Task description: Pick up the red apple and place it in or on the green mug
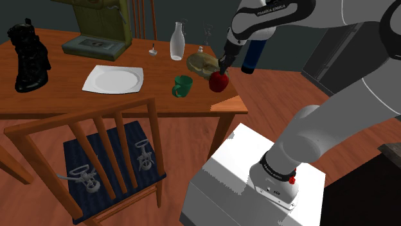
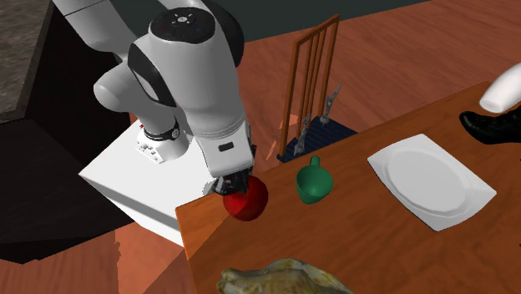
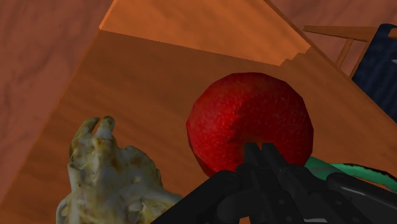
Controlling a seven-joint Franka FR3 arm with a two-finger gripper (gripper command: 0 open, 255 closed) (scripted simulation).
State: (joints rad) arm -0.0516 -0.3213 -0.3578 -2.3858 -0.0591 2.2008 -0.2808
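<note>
Starting at the shoulder view's left of the table: black boot, upright near the edge. Next along, an olive-green machine at the far side, and nearer, a white plate (blue-cushioned chair tucked in just below). On past a clear glass carafe to the green mug, out in the open wood. Just to its right, and here it is: the red apple, near the table's corner, close beside the mug but apart from it. Directly above the apple, the pincer, pointing down, tip right against the fruit's upper side. Behind the pair, a pale shell-like lump; further right, a dark blue bottle. Over in the second exterior view, same story: pincer pressed to the apple's top, mug a little off to the right. Released or clenched? Cannot tell, with the tip lost against the red skin in the wrist view. Resting on the wood or lifted clear? Cannot tell either.
</note>
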